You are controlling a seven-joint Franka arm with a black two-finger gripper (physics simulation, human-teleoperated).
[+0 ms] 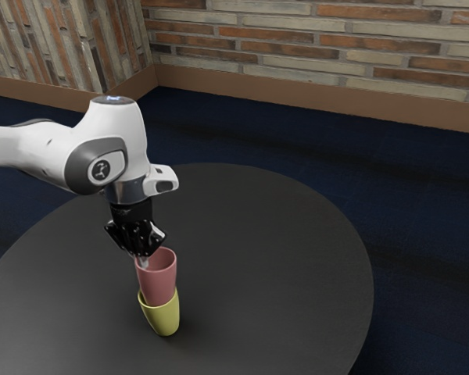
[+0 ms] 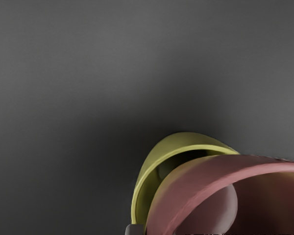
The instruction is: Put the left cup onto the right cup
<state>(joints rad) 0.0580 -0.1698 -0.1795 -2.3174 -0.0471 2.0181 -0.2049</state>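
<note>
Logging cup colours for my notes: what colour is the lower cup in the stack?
The lower cup is yellow-green, clearest in the exterior view.

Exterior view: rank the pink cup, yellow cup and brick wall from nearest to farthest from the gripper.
1. Pink cup, its rim right at the gripper.
2. Yellow cup, directly beneath, holding the pink cup's base.
3. Brick wall, far behind the table.

Items counted. Cups: two in total, comprising one pink cup [image 1: 158, 275] and one yellow cup [image 1: 162, 315]. Tabletop [image 1: 281, 258]: one, round, dark. Robot arm [image 1: 31, 152]: one, white, fitted with one black tool [image 1: 143, 248]. Brick walls [image 1: 313, 39]: two.
</note>
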